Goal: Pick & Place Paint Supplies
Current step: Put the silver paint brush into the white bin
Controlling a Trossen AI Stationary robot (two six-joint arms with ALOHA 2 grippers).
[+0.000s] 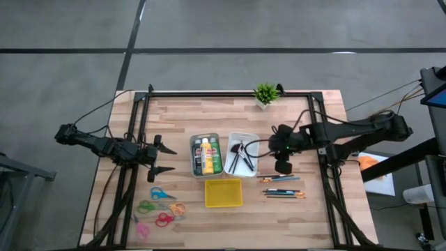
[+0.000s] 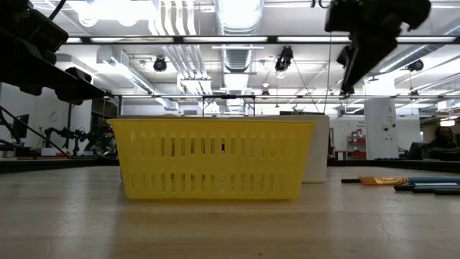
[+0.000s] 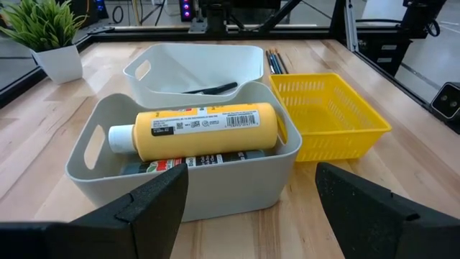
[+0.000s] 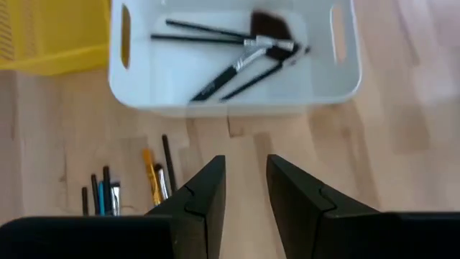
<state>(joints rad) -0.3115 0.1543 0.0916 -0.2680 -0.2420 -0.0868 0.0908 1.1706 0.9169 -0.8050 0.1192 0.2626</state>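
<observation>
A grey bin (image 1: 206,155) holds the paint bottles, lying on their sides; the yellow bottle (image 3: 201,129) rests on top of the others. Beside it, a white bin (image 4: 233,54) holds dark-handled brushes (image 4: 237,57). More brushes lie flat on the table to the right of the yellow basket (image 1: 224,192). My right gripper (image 4: 246,169) hangs above the table between the white bin and the loose brushes, pointing steeply down. Its fingers stand a little apart with nothing between them. My left gripper (image 3: 251,183) waits open at the table's left, facing the grey bin.
Several coloured scissors (image 1: 162,208) lie near the front left. A small potted plant (image 1: 265,93) stands at the far edge. The yellow basket (image 2: 212,158) stands in front of the two bins. Bare wood lies between the white bin and the loose brushes (image 4: 129,183).
</observation>
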